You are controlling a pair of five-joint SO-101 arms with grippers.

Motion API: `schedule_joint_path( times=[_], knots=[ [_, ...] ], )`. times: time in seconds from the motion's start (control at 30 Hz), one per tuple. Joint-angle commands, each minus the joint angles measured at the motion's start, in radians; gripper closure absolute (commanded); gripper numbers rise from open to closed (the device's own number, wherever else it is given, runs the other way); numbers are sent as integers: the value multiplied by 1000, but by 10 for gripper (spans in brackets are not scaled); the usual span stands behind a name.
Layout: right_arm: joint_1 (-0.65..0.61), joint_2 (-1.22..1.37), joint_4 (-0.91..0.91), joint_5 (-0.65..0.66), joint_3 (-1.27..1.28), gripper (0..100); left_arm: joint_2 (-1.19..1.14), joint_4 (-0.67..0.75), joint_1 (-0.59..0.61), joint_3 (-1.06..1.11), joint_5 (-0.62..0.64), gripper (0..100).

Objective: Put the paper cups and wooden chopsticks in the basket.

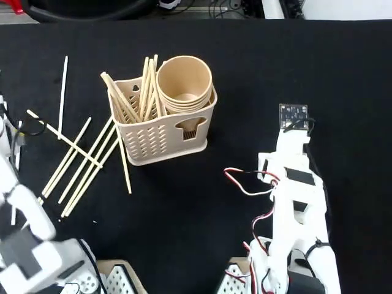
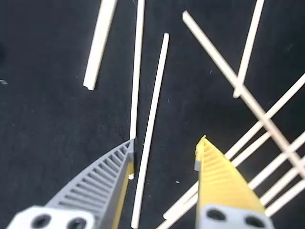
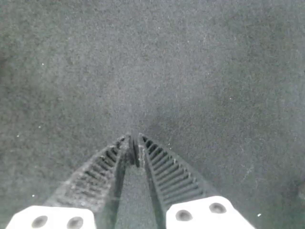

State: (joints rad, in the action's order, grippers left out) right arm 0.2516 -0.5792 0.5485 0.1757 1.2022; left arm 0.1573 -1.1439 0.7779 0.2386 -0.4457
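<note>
left wrist view: left gripper (image 2: 167, 139) part open above a loose chopstick (image 2: 156, 95), right gripper (image 3: 134, 138) closed, empty.

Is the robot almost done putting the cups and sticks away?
Partly. The paper cups sit stacked in the basket with several chopsticks. The left gripper is open over a loose chopstick, holding nothing; the right gripper is shut, empty. Stray chopsticks lie on the table.

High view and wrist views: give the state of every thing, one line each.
basket: upright, partly filled.
paper cups: stacked upright inside it.
chopsticks in basket: standing, leaning.
loose chopsticks: lying on the table.
left gripper: open, over loose chopsticks.
right gripper: shut, empty.
</note>
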Motion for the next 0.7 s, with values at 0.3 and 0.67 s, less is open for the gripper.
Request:
schedule_joint_path(
  times=[0.3,0.67],
  knots=[
    [-3,-2,-9,11,-2,977,-592,-3,65,-460,-138,786],
    [-3,-2,-9,11,-2,977,-953,-5,59,-736,-186,791]
  ],
)
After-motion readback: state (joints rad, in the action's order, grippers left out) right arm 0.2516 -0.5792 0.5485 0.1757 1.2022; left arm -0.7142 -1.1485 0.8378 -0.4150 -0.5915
